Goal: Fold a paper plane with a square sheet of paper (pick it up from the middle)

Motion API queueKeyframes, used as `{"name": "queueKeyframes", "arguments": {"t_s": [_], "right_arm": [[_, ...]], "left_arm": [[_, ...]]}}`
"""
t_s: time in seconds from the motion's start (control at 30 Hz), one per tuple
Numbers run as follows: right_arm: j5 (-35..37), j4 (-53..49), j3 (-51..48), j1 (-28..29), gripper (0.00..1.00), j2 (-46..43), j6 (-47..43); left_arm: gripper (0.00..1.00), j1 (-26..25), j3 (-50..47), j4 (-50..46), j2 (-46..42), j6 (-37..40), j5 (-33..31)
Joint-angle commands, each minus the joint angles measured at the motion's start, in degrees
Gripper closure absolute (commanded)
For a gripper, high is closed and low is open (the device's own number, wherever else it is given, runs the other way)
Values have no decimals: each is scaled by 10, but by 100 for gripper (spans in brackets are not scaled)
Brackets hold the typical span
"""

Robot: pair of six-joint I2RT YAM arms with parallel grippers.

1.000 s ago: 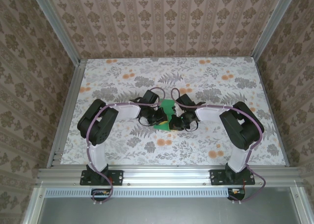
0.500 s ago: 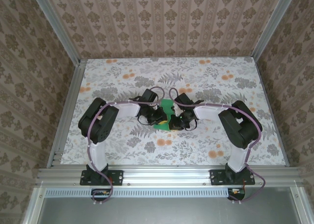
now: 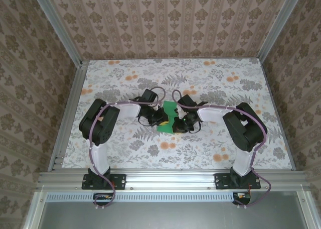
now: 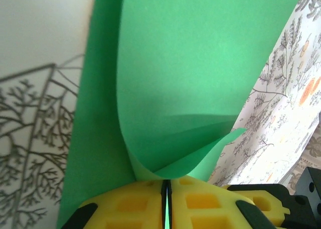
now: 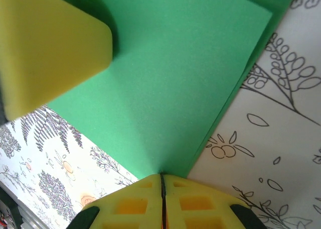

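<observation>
The green sheet of paper (image 3: 169, 116) lies folded at the table's middle, between the two wrists. My left gripper (image 3: 159, 117) is shut on it: in the left wrist view the yellow fingertips (image 4: 145, 196) pinch a curled flap of the paper (image 4: 190, 73), which bends up and over a flat green layer. My right gripper (image 3: 179, 122) is shut on the paper's opposite side; its gripper (image 5: 161, 178) pinches the edge of the layered sheet (image 5: 170, 88). A yellow finger of the left gripper (image 5: 47, 43) rests over the paper at the upper left of the right wrist view.
The floral tabletop (image 3: 210, 148) spreads all round the paper. Aluminium rails (image 3: 165, 178) run along the near edge and the sides. Patterned walls (image 3: 170, 23) enclose the back and both sides. Both arms' elbows (image 3: 98, 123) stand out to either side.
The left wrist has drawn slightly left and back, pulling the flap with it, so more green shows at the paper's far end. The right gripper has hardly moved.
</observation>
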Motion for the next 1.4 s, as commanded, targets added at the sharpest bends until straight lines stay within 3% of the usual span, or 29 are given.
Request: {"name": "queueKeyframes", "arguments": {"t_s": [0.0, 0.97, 1.2, 1.37], "right_arm": [[93, -111, -32, 3, 91, 46, -9], [96, -105, -41, 7, 91, 42, -2], [81, -100, -45, 7, 91, 29, 0], [36, -43, -41, 7, 90, -6, 1]], "left_arm": [[87, 25, 14, -28, 17, 25, -66], [87, 80, 119, -114, 58, 110, -103], [87, 80, 99, -100, 1, 119, -95], [87, 54, 64, -58, -27, 106, -57]]}}
